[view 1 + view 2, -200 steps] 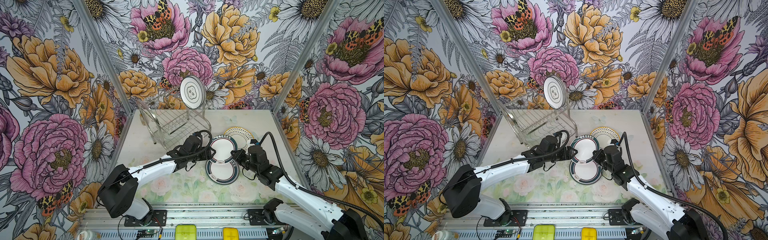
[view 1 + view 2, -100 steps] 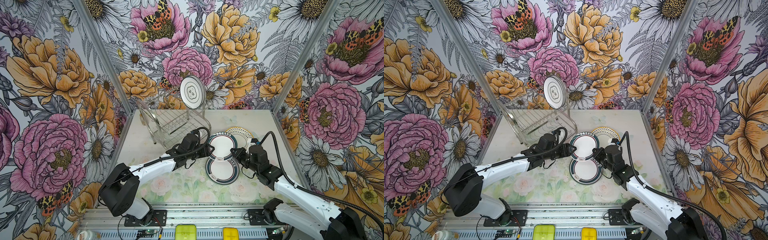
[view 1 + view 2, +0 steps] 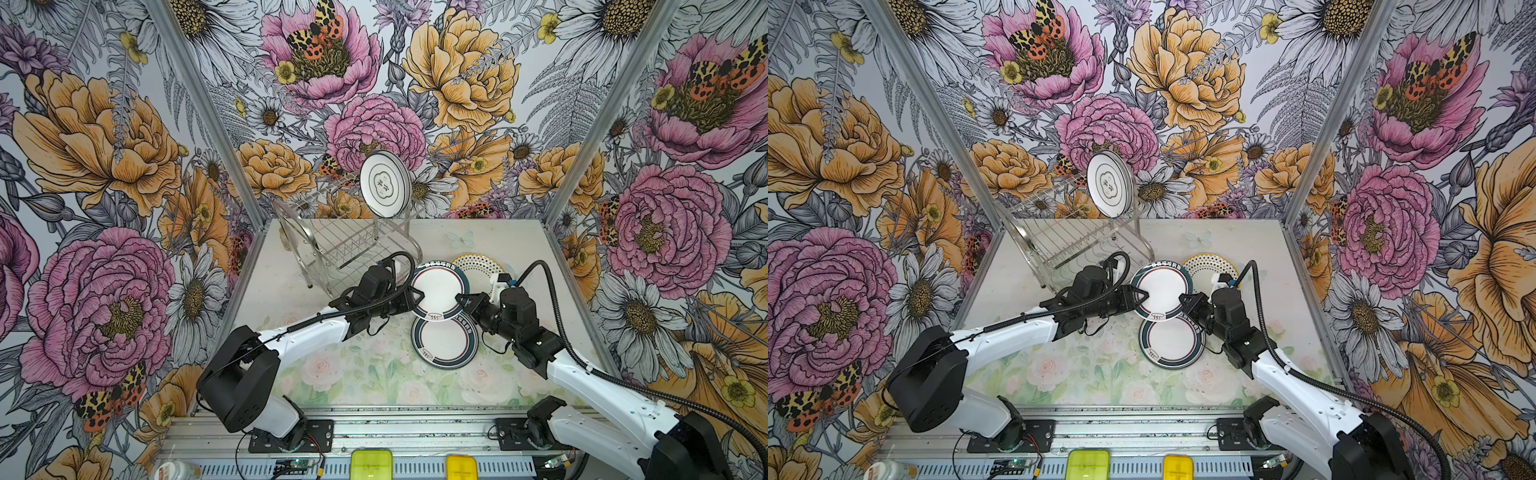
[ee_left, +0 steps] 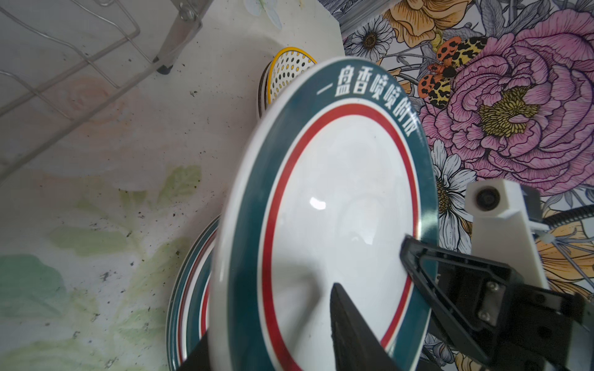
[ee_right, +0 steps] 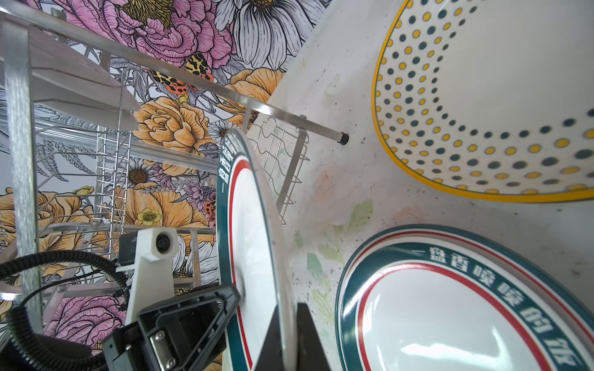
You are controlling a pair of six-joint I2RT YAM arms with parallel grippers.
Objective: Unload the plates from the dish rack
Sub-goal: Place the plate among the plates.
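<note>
One teal-and-red banded plate [image 3: 439,291] held aloft, clear of the dish rack [image 3: 353,245] | right gripper [image 3: 461,300] pinches its rim | left gripper [image 3: 417,296] jaws straddle the opposite rim, clamped or not: cannot tell | step: handover, likely | next: one firm grip before release, then set down

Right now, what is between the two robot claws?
The raised teal-and-red plate, its opposite edges in the left gripper and right gripper, in both top views.
</note>
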